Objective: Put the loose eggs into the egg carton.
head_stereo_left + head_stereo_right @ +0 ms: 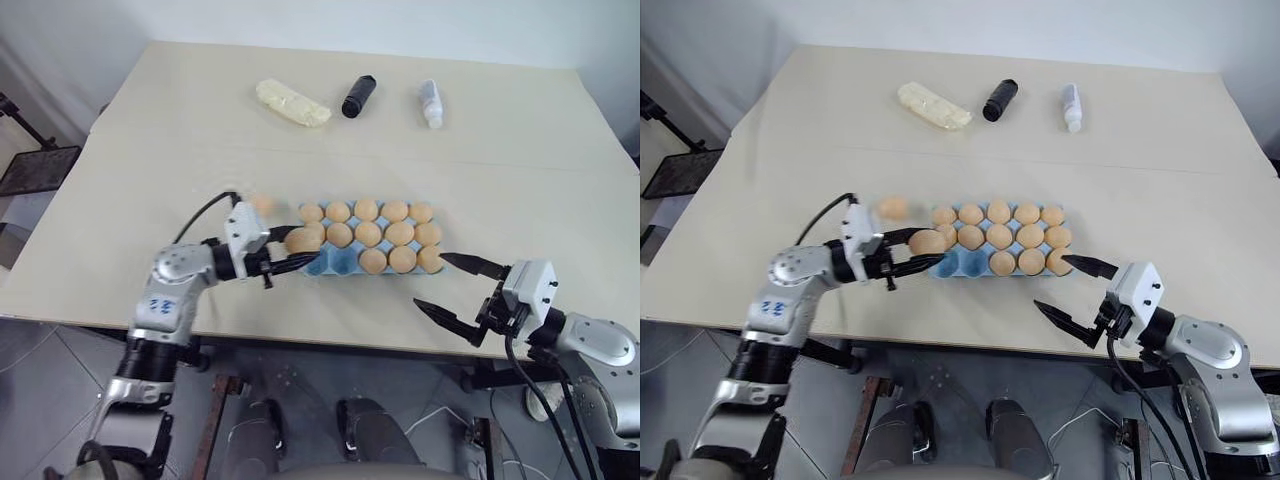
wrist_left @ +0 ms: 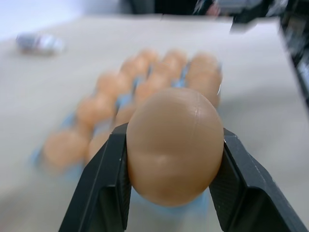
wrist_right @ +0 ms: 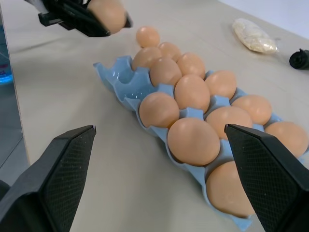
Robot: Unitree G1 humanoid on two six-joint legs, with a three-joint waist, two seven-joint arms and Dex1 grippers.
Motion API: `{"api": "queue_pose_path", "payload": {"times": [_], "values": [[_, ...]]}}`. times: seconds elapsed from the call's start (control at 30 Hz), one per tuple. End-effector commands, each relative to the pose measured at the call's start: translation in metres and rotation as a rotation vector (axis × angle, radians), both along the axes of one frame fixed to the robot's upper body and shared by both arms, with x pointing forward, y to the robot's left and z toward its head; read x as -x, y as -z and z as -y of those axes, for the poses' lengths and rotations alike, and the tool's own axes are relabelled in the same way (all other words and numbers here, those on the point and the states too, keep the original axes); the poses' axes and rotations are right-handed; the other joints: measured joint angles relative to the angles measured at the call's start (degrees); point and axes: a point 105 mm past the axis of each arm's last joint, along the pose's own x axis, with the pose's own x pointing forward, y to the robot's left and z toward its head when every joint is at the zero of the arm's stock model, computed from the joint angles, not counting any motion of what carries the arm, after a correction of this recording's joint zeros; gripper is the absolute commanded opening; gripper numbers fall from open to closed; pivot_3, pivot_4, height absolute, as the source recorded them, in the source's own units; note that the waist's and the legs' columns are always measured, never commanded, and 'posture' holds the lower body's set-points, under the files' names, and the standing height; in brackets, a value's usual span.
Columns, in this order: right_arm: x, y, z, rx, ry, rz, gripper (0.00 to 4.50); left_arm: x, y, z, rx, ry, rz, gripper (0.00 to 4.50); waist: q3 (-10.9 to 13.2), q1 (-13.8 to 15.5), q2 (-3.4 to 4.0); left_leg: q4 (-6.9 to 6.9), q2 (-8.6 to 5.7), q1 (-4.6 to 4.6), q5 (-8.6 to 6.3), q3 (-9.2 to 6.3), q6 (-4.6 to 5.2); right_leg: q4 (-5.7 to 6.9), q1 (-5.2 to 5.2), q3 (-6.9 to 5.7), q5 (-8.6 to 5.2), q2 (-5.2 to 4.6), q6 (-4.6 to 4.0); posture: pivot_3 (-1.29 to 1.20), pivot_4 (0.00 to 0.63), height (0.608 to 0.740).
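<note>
The light-blue egg carton (image 1: pixel 331 264) lies near the table's front edge with tan eggs in most of its cups; two cups at its near-left corner are empty. My left gripper (image 1: pixel 304 247) is shut on a tan egg (image 2: pixel 174 145) and holds it level just above the carton's left end. One loose egg (image 1: pixel 262 204) rests on the table just left of the carton's far corner. To the right of the carton, my right gripper (image 1: pixel 432 280) stands open at the table's front edge, holding nothing.
At the far side of the table lie a pale-yellow lumpy oblong (image 1: pixel 293 103), a black cylinder (image 1: pixel 358 96) and a small white bottle (image 1: pixel 430 102). The table's front edge (image 1: pixel 330 338) runs just below the carton.
</note>
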Motion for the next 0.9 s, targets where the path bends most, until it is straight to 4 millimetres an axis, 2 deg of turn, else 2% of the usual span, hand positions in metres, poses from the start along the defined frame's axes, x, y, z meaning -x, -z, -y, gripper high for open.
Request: {"api": "queue_pose_path", "payload": {"times": [0.03,0.17,0.27,0.43,0.47,0.6,0.7,0.83,0.9], "values": [[0.004,-0.015,0.0,0.005,0.026,0.077,4.5,0.005,0.003,0.039,-0.033,0.118,0.026,2.05,0.0,0.3,0.0,0.09,-0.04,-0.01,-0.02,-0.01,0.02,0.0,0.03,-0.01,0.01,0.02,0.01,0.0,0.15,0.74],[0.007,-0.02,0.002,0.002,0.056,0.096,4.5,0.001,0.009,0.047,-0.047,0.125,0.013,2.05,0.0,-0.2,0.0,0.14,-0.04,0.01,-0.1,0.02,-0.01,0.0,0.04,0.11,0.01,0.1,0.02,0.0,0.15,0.74],[0.009,-0.022,0.002,-0.003,0.073,0.105,4.5,-0.003,0.007,0.04,-0.037,0.11,0.012,2.68,0.0,-0.4,0.0,0.13,0.02,0.01,-0.08,-0.02,-0.05,0.08,-0.02,0.09,-0.01,0.15,-0.03,0.0,0.15,0.74],[0.01,-0.02,0.001,-0.011,0.083,0.105,4.5,-0.005,0.008,0.027,-0.049,0.084,0.017,4.26,0.0,-0.3,0.01,0.13,0.08,0.0,-0.09,-0.02,-0.02,0.07,0.01,0.07,-0.01,0.07,-0.02,0.0,0.15,0.74],[0.009,-0.02,0.0,-0.014,0.083,0.104,4.5,-0.006,0.008,0.026,-0.049,0.076,0.018,4.46,0.0,-0.2,0.0,0.13,0.07,0.0,-0.09,-0.02,-0.01,0.07,0.02,0.06,-0.01,0.04,0.0,0.0,0.15,0.74],[0.006,-0.019,-0.002,-0.021,0.072,0.104,4.5,-0.007,0.006,0.024,-0.04,0.055,0.036,4.46,0.0,0.2,0.0,0.16,0.07,-0.01,-0.1,-0.02,0.02,0.06,0.03,0.05,-0.01,0.01,0.01,0.0,0.15,0.74],[0.002,-0.02,-0.006,-0.023,0.045,0.104,4.5,-0.006,0.0,0.013,-0.032,0.025,0.066,4.46,0.0,0.2,0.01,0.16,0.07,-0.01,-0.1,-0.01,0.02,0.07,0.02,0.06,-0.01,0.02,0.01,0.0,0.15,0.74],[-0.003,-0.021,-0.014,-0.029,-0.009,0.105,4.5,0.0,0.005,-0.029,-0.071,-0.056,0.071,4.46,0.0,-0.6,0.01,0.09,0.12,0.02,-0.1,0.01,-0.05,0.07,0.0,0.07,-0.02,0.12,-0.02,0.0,0.15,0.74],[-0.007,-0.021,-0.016,-0.037,-0.024,0.107,4.5,0.001,0.005,-0.058,-0.074,-0.146,0.063,4.46,0.0,-1.1,0.01,0.01,0.22,0.03,-0.07,-0.01,-0.11,0.11,-0.04,0.04,-0.06,0.13,-0.09,0.0,0.15,0.74]]}}
